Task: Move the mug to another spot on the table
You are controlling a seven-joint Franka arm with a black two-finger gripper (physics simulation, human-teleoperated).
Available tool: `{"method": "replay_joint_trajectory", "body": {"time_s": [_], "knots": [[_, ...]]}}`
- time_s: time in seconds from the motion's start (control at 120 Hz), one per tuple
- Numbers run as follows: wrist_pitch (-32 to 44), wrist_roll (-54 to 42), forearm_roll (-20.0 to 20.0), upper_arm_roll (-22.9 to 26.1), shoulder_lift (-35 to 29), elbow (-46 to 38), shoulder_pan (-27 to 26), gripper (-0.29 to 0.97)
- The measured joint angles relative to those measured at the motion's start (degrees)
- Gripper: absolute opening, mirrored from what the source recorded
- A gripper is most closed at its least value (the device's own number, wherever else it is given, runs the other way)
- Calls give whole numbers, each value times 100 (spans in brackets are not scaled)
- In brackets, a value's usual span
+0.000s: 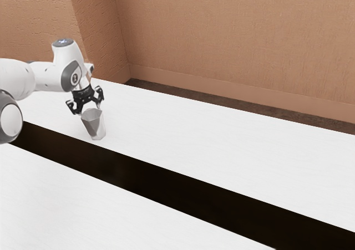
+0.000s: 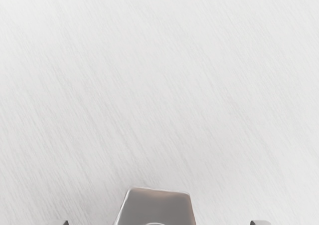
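Note:
A grey faceted mug (image 1: 94,125) stands on the white table (image 1: 222,144), near the exterior view's left, just beyond a dark gap. My black gripper (image 1: 86,107) hovers right over the mug's rim with its fingers spread wide and touching nothing. The wrist view has the mug (image 2: 155,207) directly under my hand. Both fingertips (image 2: 259,222) stand well clear of its sides.
A dark gap (image 1: 166,183) runs diagonally between the far table surface and a second white surface (image 1: 66,211) in front. A brown wall (image 1: 233,34) and a baseboard rise behind the table. Bare tabletop extends toward the exterior view's right.

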State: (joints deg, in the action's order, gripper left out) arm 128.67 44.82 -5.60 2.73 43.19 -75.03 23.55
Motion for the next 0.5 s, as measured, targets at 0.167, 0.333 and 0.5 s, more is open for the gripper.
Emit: {"method": "replay_joint_trajectory", "body": {"time_s": [0.167, 0.333, 0.5], "knots": [[5, 4, -12, -1, 10, 5, 1, 35], [5, 15, -31, -1, 9, -14, 1, 29], [-2, 37, -54, -3, -55, -129, 6, 23]]}}
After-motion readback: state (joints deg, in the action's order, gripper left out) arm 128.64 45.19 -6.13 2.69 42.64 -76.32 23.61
